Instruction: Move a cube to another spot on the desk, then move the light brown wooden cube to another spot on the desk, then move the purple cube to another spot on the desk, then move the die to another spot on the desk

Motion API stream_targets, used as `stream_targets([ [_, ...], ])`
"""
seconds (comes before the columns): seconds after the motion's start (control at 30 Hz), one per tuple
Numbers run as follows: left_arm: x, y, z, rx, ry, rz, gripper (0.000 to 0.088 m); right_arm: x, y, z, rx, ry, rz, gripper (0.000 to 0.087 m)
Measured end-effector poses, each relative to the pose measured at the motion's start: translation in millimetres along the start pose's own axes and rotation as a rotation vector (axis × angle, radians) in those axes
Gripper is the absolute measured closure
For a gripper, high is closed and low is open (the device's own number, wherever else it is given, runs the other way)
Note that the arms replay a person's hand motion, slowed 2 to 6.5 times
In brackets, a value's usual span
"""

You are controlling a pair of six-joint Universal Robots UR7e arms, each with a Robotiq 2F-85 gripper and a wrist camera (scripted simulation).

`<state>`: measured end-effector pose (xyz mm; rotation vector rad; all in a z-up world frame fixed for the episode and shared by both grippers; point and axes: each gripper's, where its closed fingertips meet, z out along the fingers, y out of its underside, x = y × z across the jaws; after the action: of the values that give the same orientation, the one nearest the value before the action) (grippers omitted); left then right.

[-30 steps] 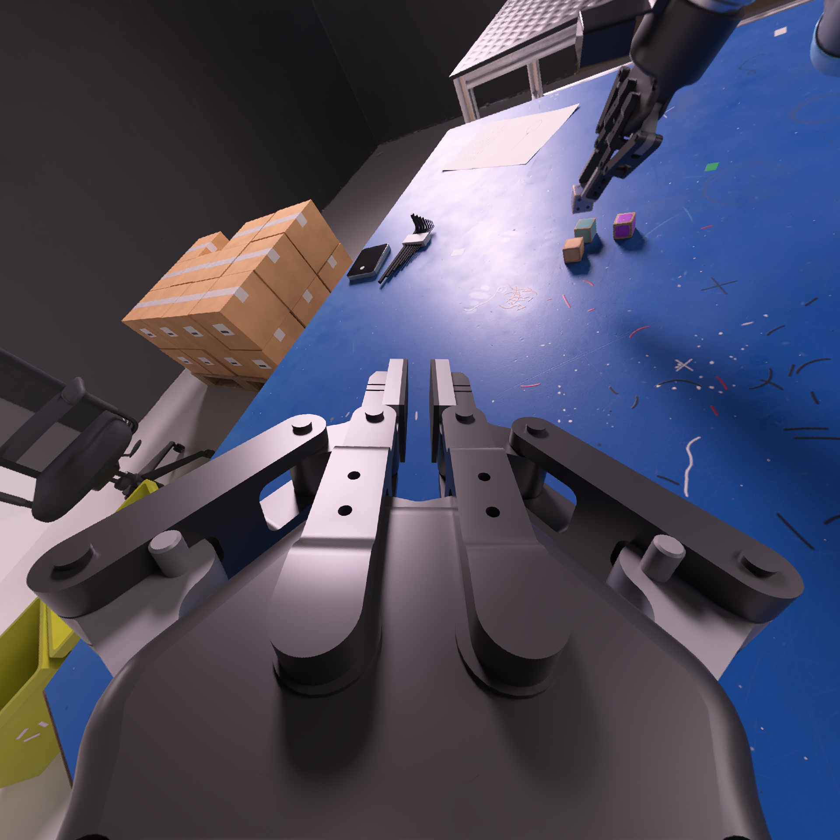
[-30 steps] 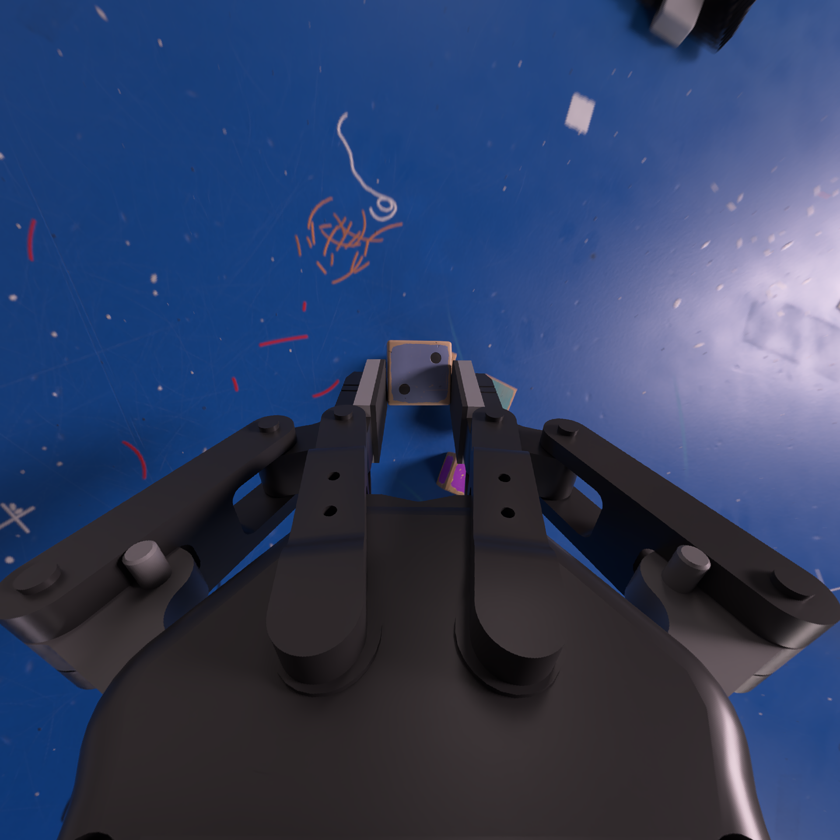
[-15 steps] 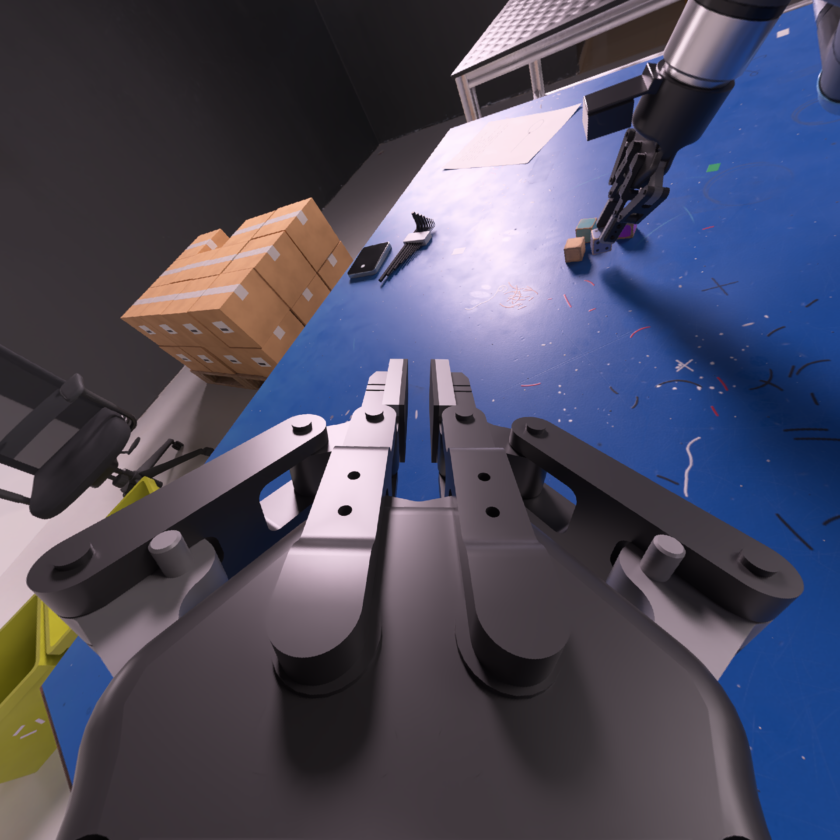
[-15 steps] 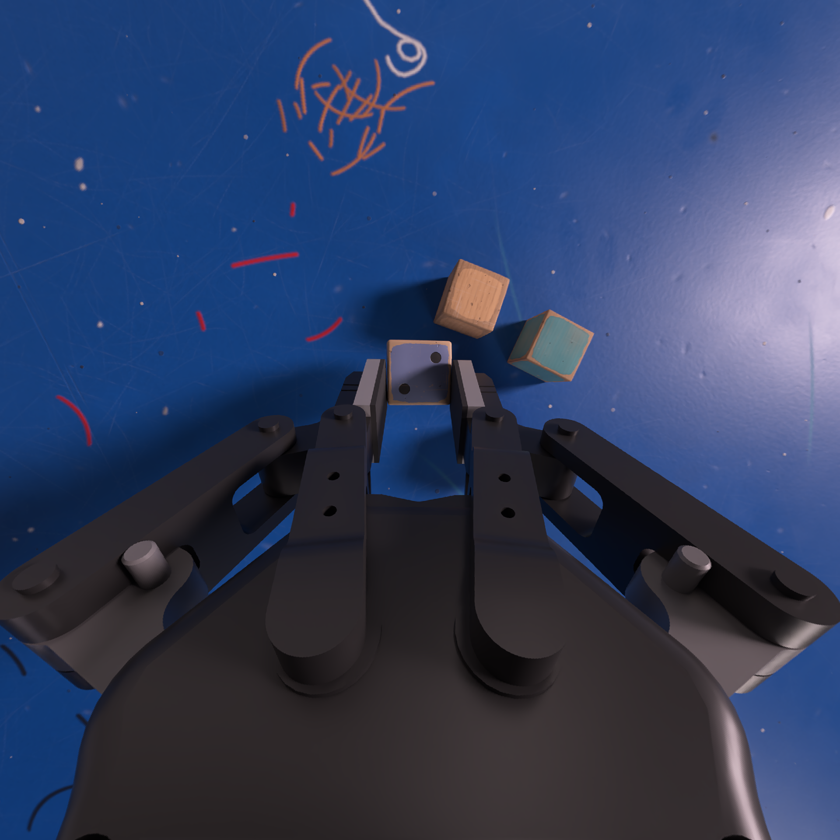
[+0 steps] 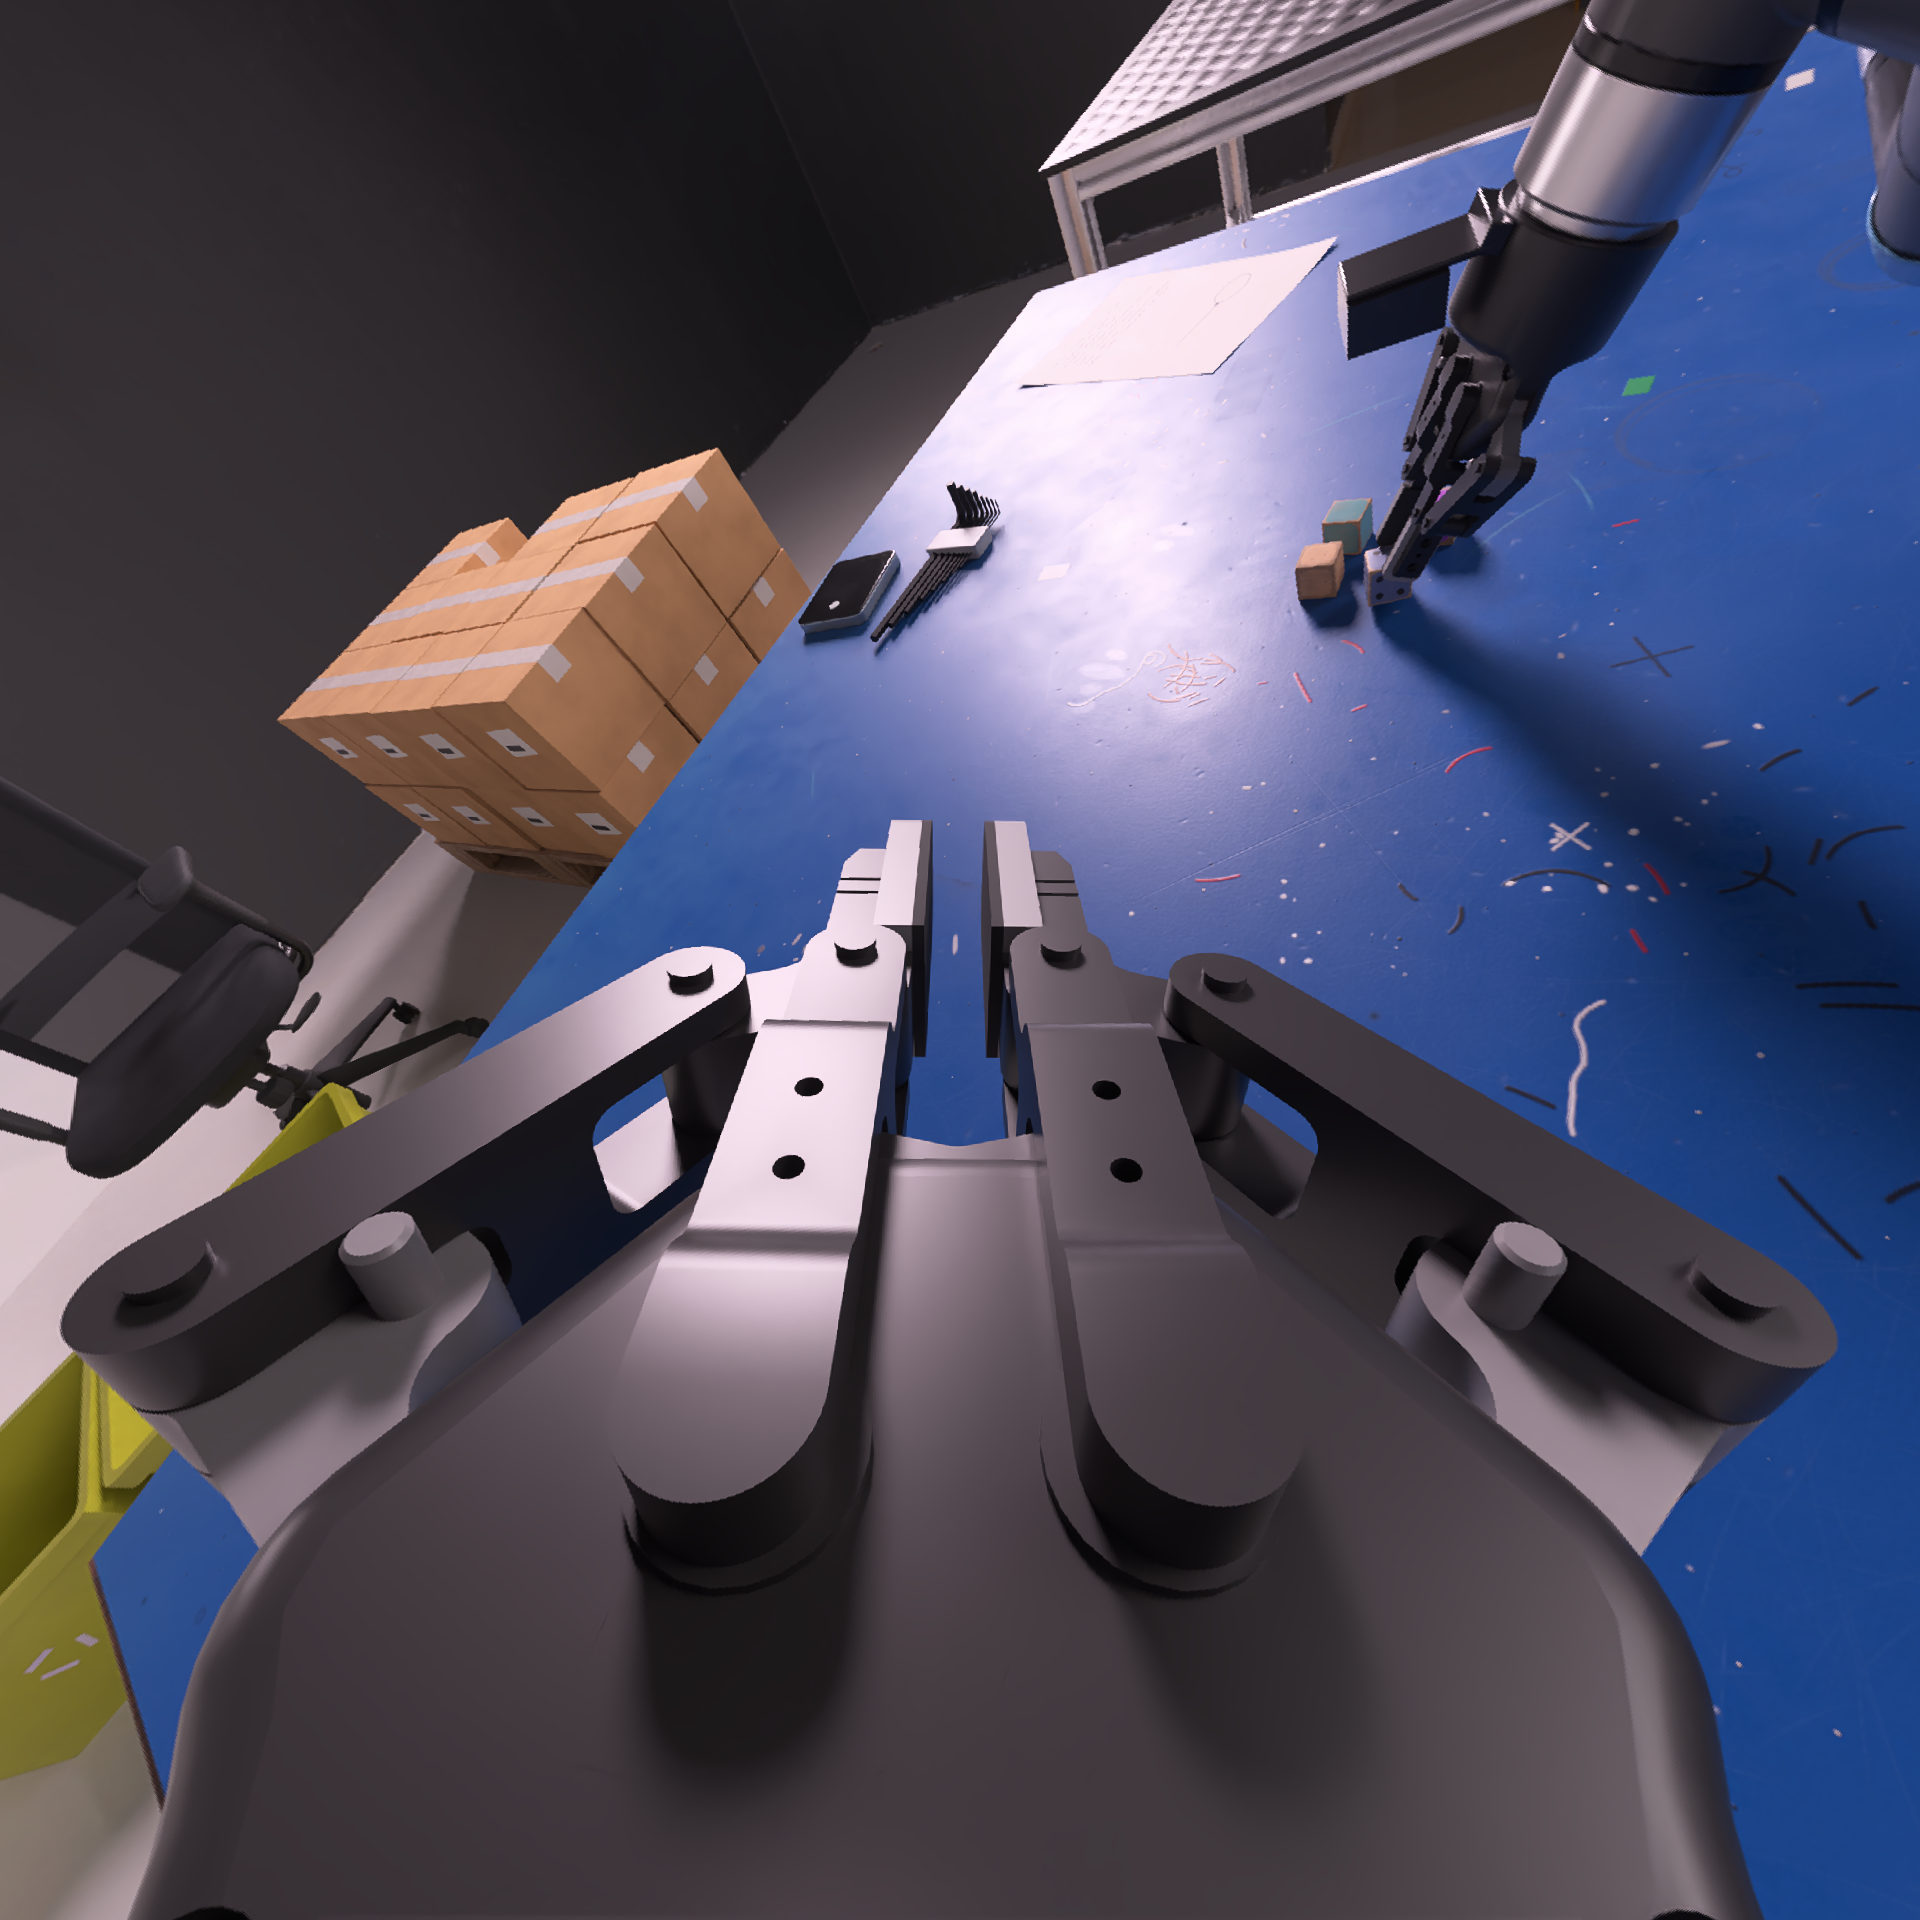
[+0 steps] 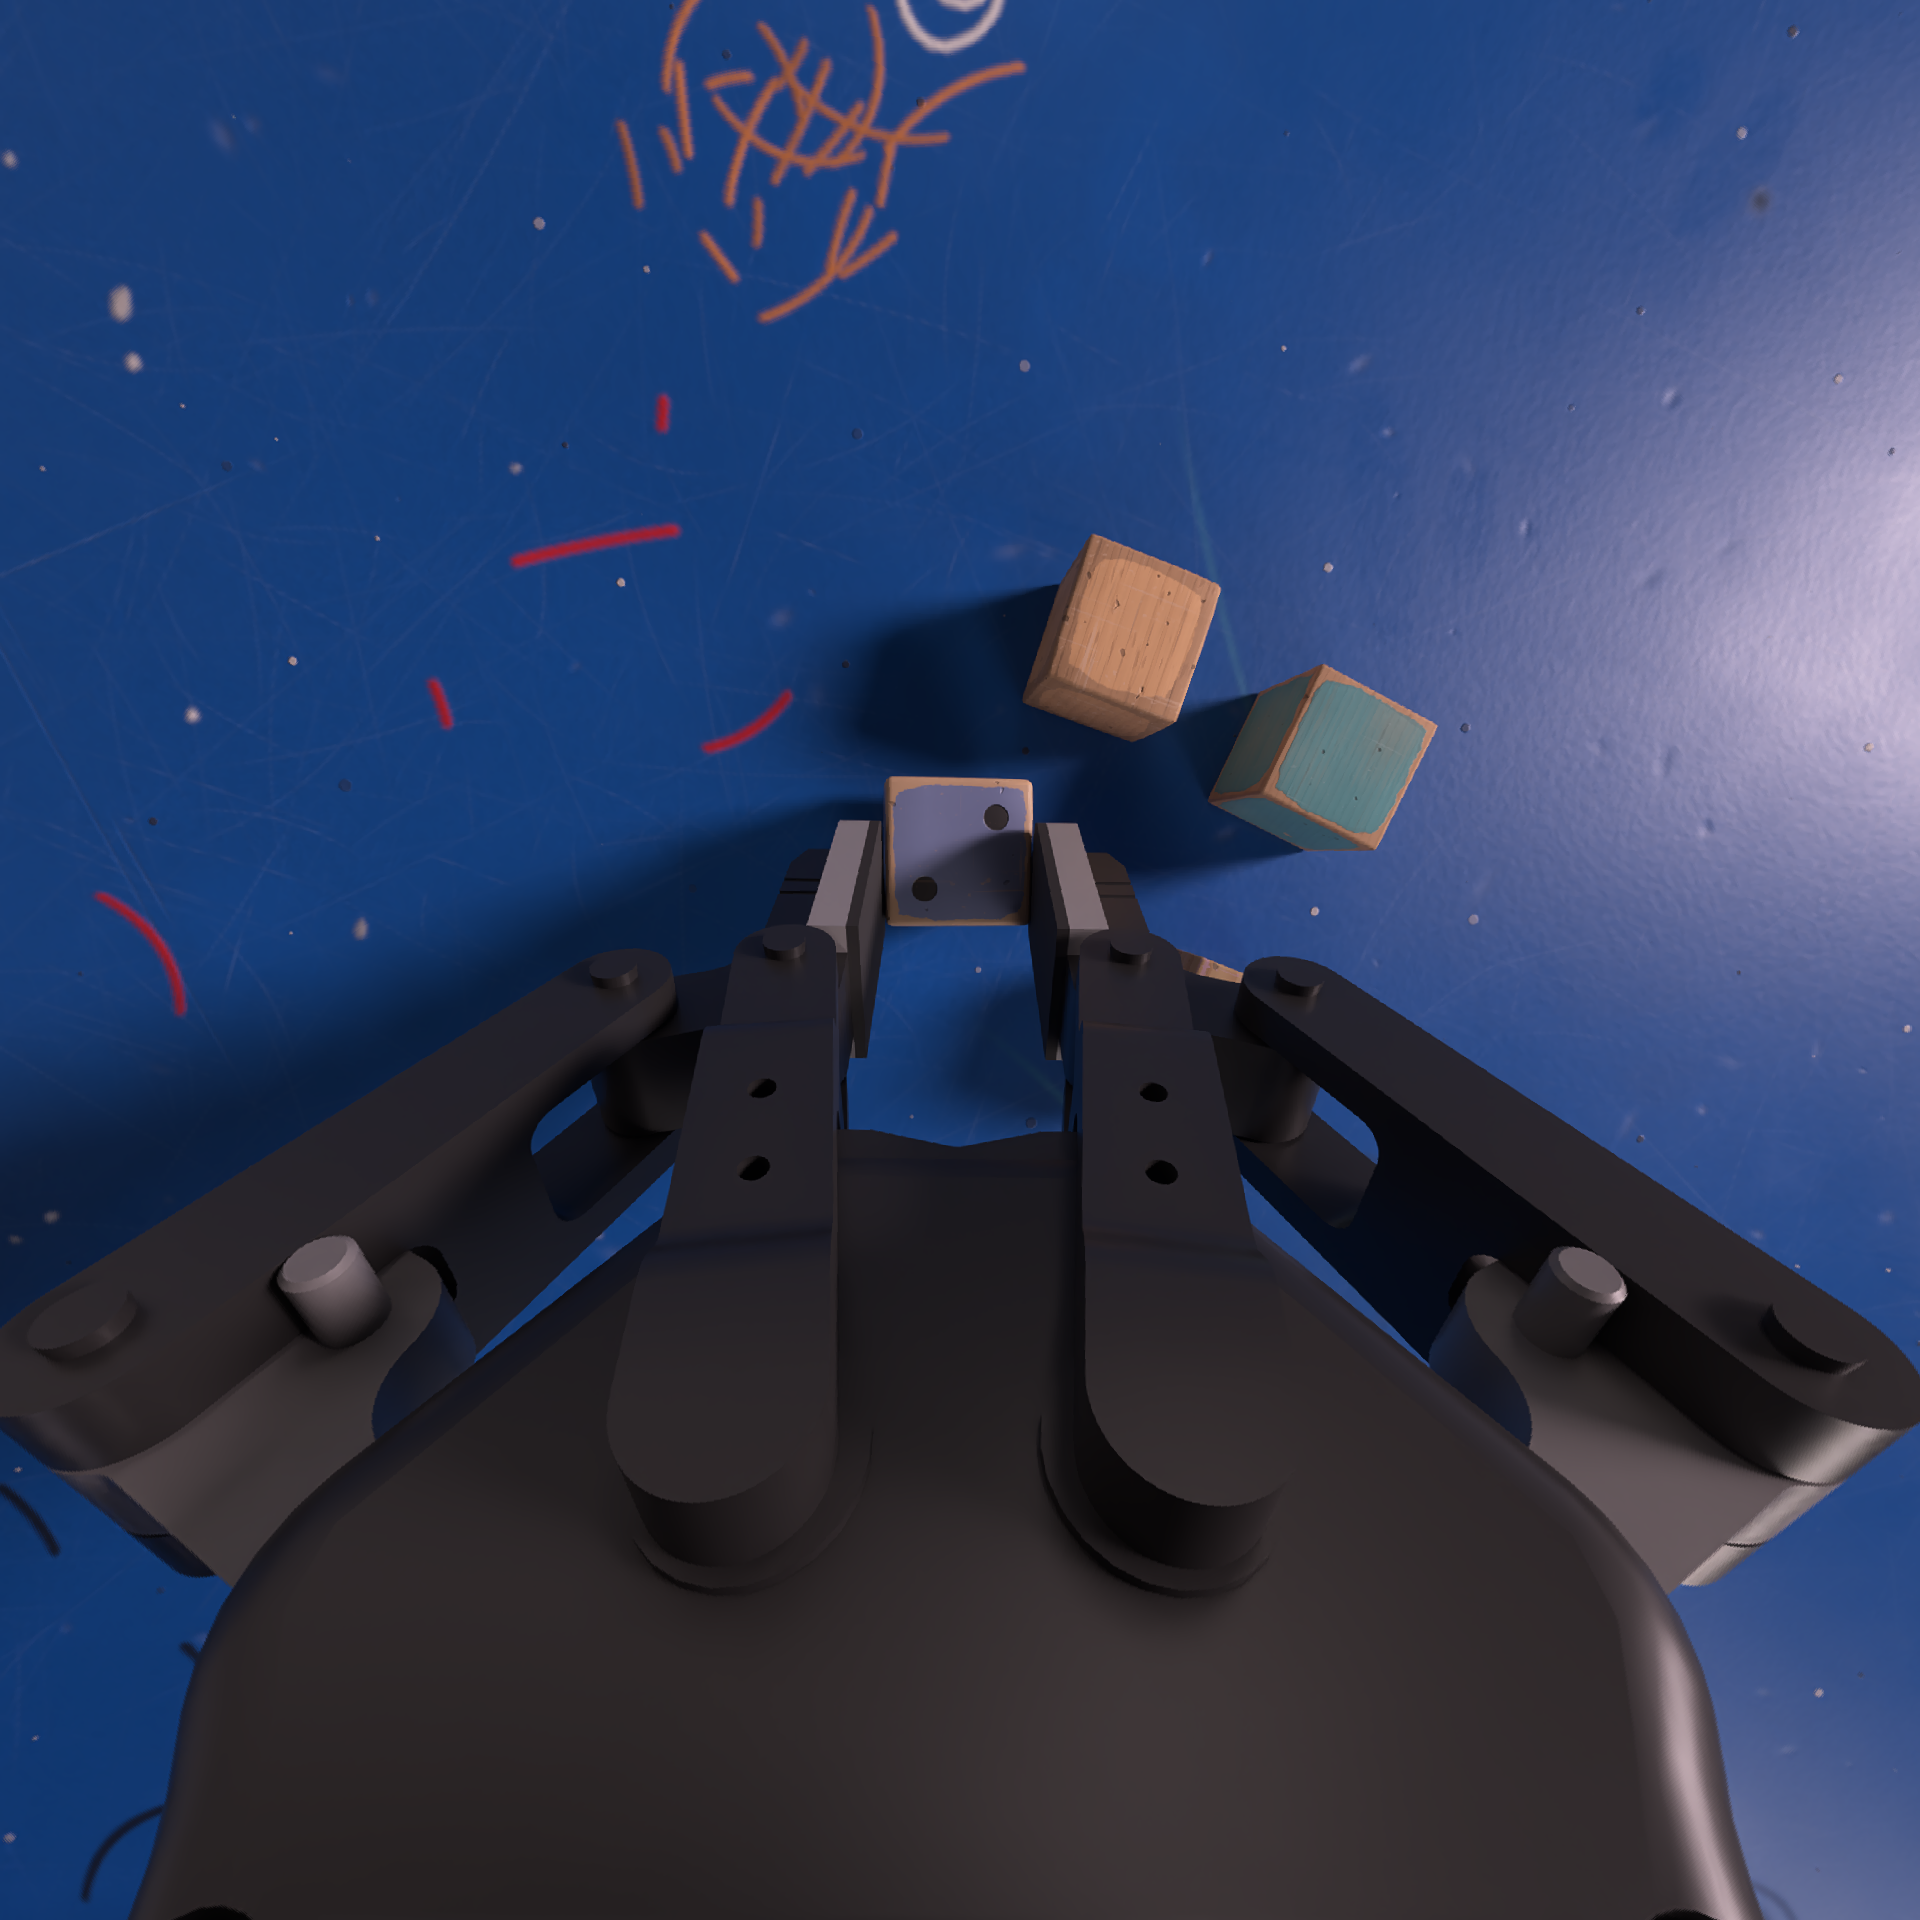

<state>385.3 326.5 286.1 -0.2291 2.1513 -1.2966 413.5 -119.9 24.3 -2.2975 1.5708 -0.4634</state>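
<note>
The die (image 6: pixel 958 864), pale lilac-grey with wooden edges and two black pips on its upper face, was held between the fingertips of the right gripper (image 6: pixel 956 878), both pads pressed flat against its opposite sides. In the left wrist view the die (image 5: pixel 1388 588) was seen low at the blue desk (image 5: pixel 1247 790), at the tip of the right gripper (image 5: pixel 1397 577); whether it touched the surface could not be told. The light brown wooden cube (image 6: pixel 1122 636) lay on the desk (image 6: pixel 364 416) just beyond the die and slightly to the right, apart from it. The teal cube (image 6: pixel 1325 758) with wooden edges sat further right, near the brown one but not touching it. Of the purple cube only a magenta glint (image 5: pixel 1444 494) was seen behind the right gripper's fingers in the left wrist view.

An orange scribble (image 6: pixel 800 156) and short red strokes (image 6: pixel 594 544) marked the desk farther off.

The left gripper (image 5: pixel 956 873) was kept well apart from the cubes, nearer in the scene, its fingers drawn narrow with a slim gap between them and nothing held. On the far left part of the desk lay a black flat device (image 5: pixel 850 592) beside a set of hex keys (image 5: pixel 940 556), and farther still a white sheet (image 5: pixel 1174 317). Off the desk's left edge stood stacked cardboard boxes (image 5: pixel 561 665), a black chair (image 5: pixel 166 1029) and a yellow bin (image 5: pixel 52 1538).
</note>
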Motion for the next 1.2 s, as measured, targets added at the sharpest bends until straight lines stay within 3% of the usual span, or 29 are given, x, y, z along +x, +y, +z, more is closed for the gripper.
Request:
stream_targets([
  [0.5, 1, -1, 0, 0.004, 0.001, 0.002, 0.0791, 1, 4, 3, -0.022, 0.011, -0.001, 0.0618],
  [0.73, 0, -1, -1, 0.004, -0.001, 0.002, 0.0791, 3, -2, -5, 0.013, 0.031, 0.0, 0.0515],
  [1.03, -1, -3, -3, 0.017, -0.005, -0.001, 0.0791, -1, -39, -48, 0.168, 0.113, -0.041, 0.0488],
  [1.2, -1, -5, -3, 0.024, -0.005, -0.002, 0.0791, -23, -78, -84, 0.315, 0.127, -0.093, 0.0492],
])
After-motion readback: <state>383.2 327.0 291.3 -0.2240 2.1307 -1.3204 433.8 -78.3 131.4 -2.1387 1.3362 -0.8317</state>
